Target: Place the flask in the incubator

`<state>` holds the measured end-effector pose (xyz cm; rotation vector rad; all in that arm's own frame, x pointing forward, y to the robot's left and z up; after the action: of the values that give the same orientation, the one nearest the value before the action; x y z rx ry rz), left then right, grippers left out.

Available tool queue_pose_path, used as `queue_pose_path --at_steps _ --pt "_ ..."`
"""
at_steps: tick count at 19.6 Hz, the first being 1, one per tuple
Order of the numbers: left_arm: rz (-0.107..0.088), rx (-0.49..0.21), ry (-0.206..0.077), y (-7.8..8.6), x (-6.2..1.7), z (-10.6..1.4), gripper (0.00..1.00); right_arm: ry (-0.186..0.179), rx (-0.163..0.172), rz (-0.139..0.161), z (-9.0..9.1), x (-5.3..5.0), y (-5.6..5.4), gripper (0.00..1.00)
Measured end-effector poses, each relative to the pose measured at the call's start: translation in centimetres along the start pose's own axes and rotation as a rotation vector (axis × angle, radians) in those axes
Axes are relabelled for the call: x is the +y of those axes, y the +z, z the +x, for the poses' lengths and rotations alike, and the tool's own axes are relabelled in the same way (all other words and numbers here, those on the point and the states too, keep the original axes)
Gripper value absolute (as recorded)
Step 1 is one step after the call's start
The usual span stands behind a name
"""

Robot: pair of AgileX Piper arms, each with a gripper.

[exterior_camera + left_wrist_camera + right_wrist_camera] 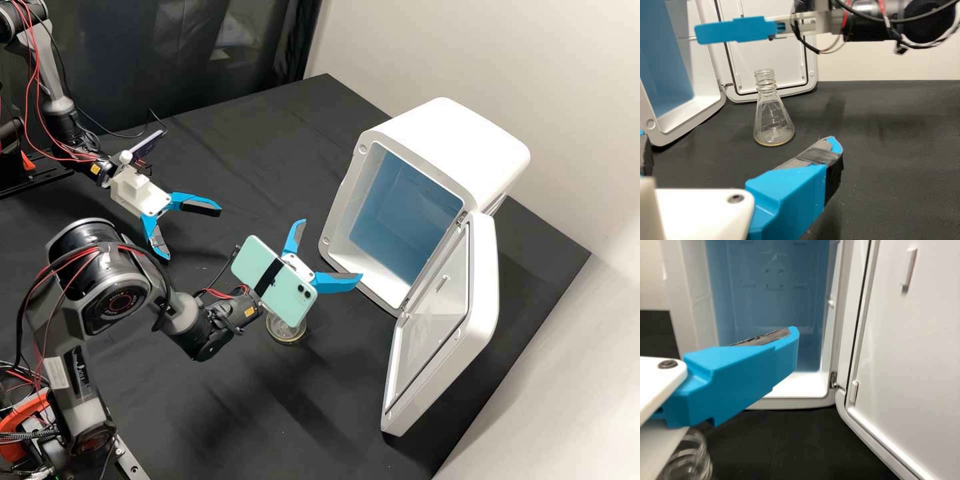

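Observation:
A clear, empty conical flask (773, 117) stands upright on the black bench (280, 153), apart from the open front of the white incubator (460, 147). In the high view the flask (288, 331) is mostly hidden under my right gripper (325, 259), which hangs open just above it and faces the blue chamber (770, 290). Nothing is between the right fingers (740, 375); the flask neck (687, 462) shows below them. My left gripper (190, 232) is open and empty, farther back from the flask, one finger (805, 175) pointing at it.
The incubator door (443, 320) is swung wide open toward the bench's front right, hinged beside the chamber. A mint-green phone (273, 280) is strapped to the right wrist. Bare bench lies between flask and chamber. The bench edge runs just behind the incubator.

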<state>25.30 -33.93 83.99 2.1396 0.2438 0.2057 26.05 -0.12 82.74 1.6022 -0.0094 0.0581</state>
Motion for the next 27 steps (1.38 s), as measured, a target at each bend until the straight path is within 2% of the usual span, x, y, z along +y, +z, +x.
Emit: queue_pose_path --at_steps 4,9,14,19,20,22,27 --pt "0.0 0.0 0.0 0.0 0.0 0.0 1.0 -0.054 0.014 0.001 -2.2 -0.4 -0.1 1.0" --pt "0.0 0.0 -0.002 0.0 -0.05 0.0 1.0 -0.106 -0.016 0.009 -3.5 -1.5 0.5 1.0" --pt "0.0 0.0 -0.002 0.0 -0.05 0.0 1.0 -0.176 -0.073 0.02 -3.8 -3.0 1.8 1.0" --pt "0.0 0.0 -0.002 0.0 -0.05 0.0 1.0 -0.238 -0.149 0.032 -3.7 -4.4 3.5 1.0" --pt "0.0 0.0 -0.002 0.0 -0.05 0.0 1.0 -0.244 -0.174 0.033 -3.6 -4.6 4.1 1.0" --pt "0.0 0.0 -0.002 0.0 -0.05 0.0 1.0 -0.255 -0.201 0.029 -3.2 -5.0 4.9 1.0" --pt "0.0 0.0 -0.002 0.0 -0.05 0.0 1.0 -0.255 -0.226 0.035 -2.3 -5.3 5.8 1.0"
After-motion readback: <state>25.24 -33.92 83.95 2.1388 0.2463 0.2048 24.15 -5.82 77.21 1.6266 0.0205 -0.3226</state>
